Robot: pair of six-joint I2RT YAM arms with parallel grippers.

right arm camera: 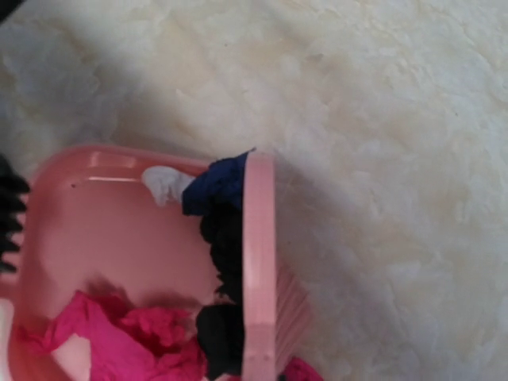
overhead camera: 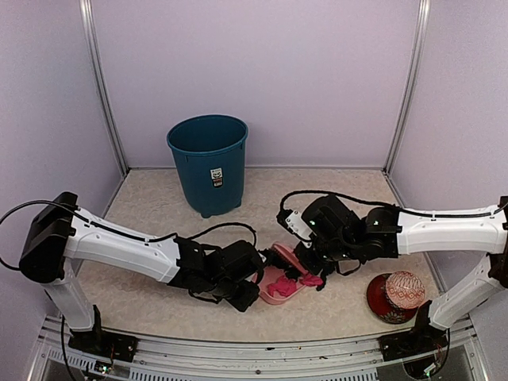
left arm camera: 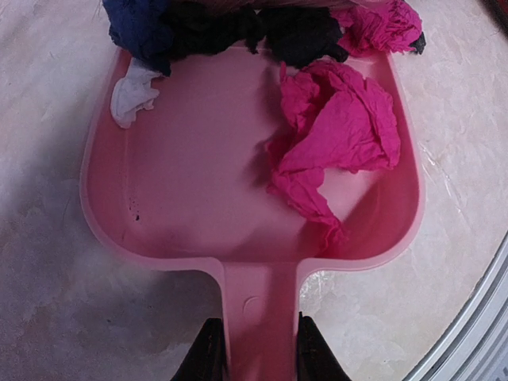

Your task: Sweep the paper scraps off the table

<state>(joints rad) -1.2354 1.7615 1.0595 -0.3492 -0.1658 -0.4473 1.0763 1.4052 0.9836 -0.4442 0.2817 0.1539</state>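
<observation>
Left end effector point(left arm camera: 260, 351) grasps the flat handle of the pale pink plastic dustpan point(left arm camera: 190, 198), a black finger point(left arm camera: 208, 355) on either side; only the fingertips show, cut off by the bottom edge. Right end effector point(overhead camera: 304, 258) is clenched on the pale pink plastic brush point(right arm camera: 258, 270), though its fingers lie outside its own wrist view and the grip looks small and dark from above. Wrinkled paper scraps point(left arm camera: 333, 135) lie in the pan and at its mouth: crumpled magenta inside, black and navy wads bunched against the brush and partly cropped, and one whitish bit by a side wall. The pan is smooth, glossy and round-cornered, and rests on the beige marbled counter point(left arm camera: 48, 317). Pale bristles point(right arm camera: 292, 305) splay below the brush's back.
</observation>
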